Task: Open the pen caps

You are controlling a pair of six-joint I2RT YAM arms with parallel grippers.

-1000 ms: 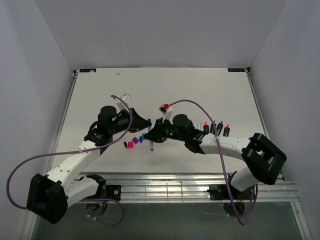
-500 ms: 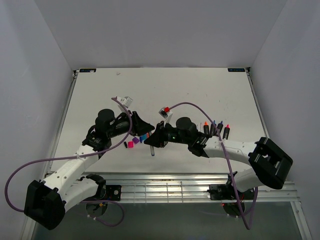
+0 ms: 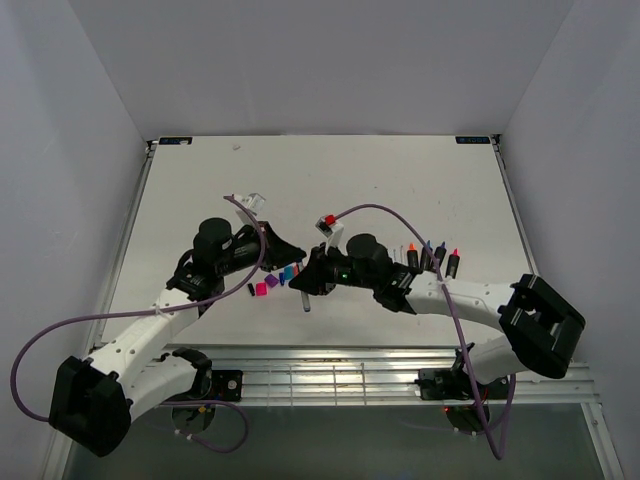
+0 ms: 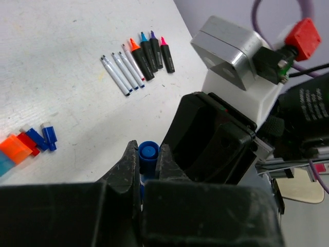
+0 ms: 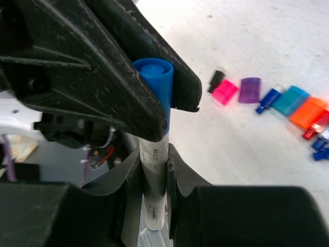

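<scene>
Left claw (image 4: 147, 156): shut hard on the blue cap (image 4: 148, 151). In your left wrist view the cap's round end shows between the two finger tips, with both fingers pressed against its sides.

Right claw (image 5: 153, 163): nearly shut, pinching the barrel (image 5: 152, 149) of the same pen just below the cap. The barrel runs down between the fingers and its far end shows below them.

Cap status: not yet off. In your right wrist view the cap's lower rim overlaps the top of the barrel, and no gap shows between them.

Position: the two claws meet tip to tip over the middle of the desk (image 3: 400, 180), a little toward the near edge. You cannot tell from any view whether the barrel's far end touches the desk.

Loose caps (image 5: 250, 89): they lie in a rough row on the desk just left of the held pen, under the left claw. The chunky ones are magenta, purple, teal and orange. Slim blue and red ones lie among them and at the row's end.

Highlighters (image 4: 149, 54): four black bodies lie side by side between the desk's middle and its right edge. Their orange, blue, purple and magenta tips are bare.

White pens (image 4: 123, 72): five lie parallel, just beside the highlighters.
</scene>
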